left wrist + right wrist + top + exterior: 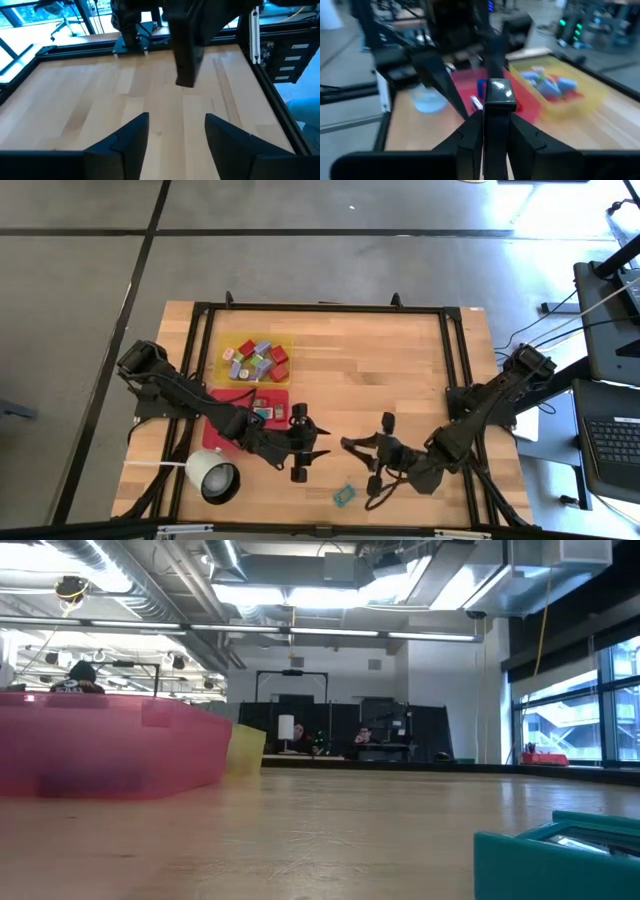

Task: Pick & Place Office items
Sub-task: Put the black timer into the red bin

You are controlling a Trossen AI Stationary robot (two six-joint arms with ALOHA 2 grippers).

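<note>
High view: office items heaped in yellow tray (222, 356), several in red tray (222, 395); one teal piece (344, 496) alone at counter (400, 360) front. Left claw (298, 442) spread, empty. Right wrist view: right claw (495, 131) clamped on small black block (500, 95).

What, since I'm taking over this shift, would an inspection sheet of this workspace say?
Surface: light wooden table top, black frame.
Job's things: small coloured pieces in yellow rectangular tray; a few in red rectangular tray; one teal piece loose near the front edge.
Clutter: white round cup-like thing.
End effectors: left end effector open beside red tray; right end effector shut on black block.
Cables: white cord from cup.
Surroundings: laptop; seated people far behind.
</note>
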